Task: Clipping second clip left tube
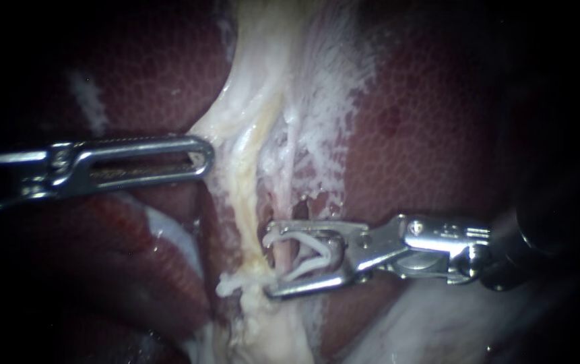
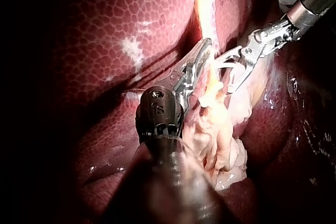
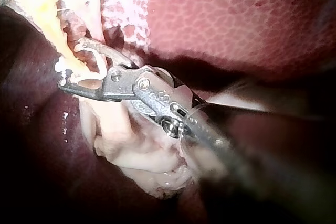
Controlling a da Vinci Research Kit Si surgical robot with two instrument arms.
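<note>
Red, mottled liver [image 1: 424,135] fills the field behind both instruments. Pale, stringy tissue [image 1: 263,81] runs down over it, passing between the two jaw sets. The left instrument [image 1: 199,156] reaches in level, and its long slotted jaws lie pressed together on the edge of that pale tissue, which is drawn to a point at their tips. The right instrument [image 1: 269,259] sits lower, well apart from the left one, its jaws spread wide. A thin pinkish tube [image 1: 280,255] stands upright in the gap between these jaws, near their tips. The white clip [image 1: 320,253] is seated inside the same jaws, one leg against each jaw, its open legs reaching to either side of the tube. The right wrist view shows the same straddle, with lumpy pale tissue under the jaws.
</note>
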